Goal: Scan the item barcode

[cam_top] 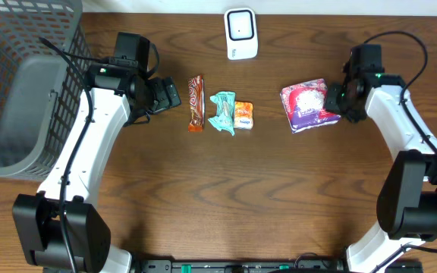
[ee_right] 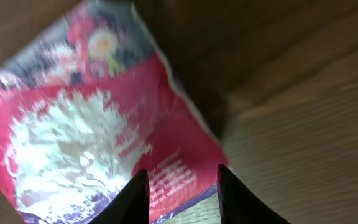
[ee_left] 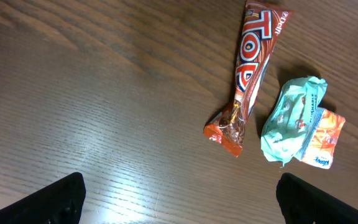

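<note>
1. Right gripper (ee_right: 183, 171): jaws drawn in narrow, one finger (ee_right: 134, 199) on each side of the bag's (ee_right: 92, 124) near edge. Can't tell if they actually pinch it.
2. Bag: pink and purple, with a white picture on the front, lying flat on the table (cam_top: 226, 197) at the right, well apart from the scanner (cam_top: 241, 33). There is white print near the fingers, too blurred to read.
3. Scanner: a white unit with a dark window, at the far middle edge of the table, with nothing in front of it.
4. Left gripper (ee_left: 191, 205): jaws wide apart and holding nothing, hanging over bare wood just left of the bar (ee_left: 248, 68).
5. Bar: a red-brown wrapper that reads "TOP" in big white-edged letters. There is a small word at the far end I can't read for sure. The near end is crimped.
6. Teal packet (ee_left: 293, 115): crumpled and just right of the bar. Its print is too small to read.
7. Orange packet (ee_left: 322, 140): touches the teal packet's right side and is partly tucked under it. It has a small blue word at the bottom that isn't legible.
8. Basket (cam_top: 21, 91): grey mesh, at the far left.
</note>
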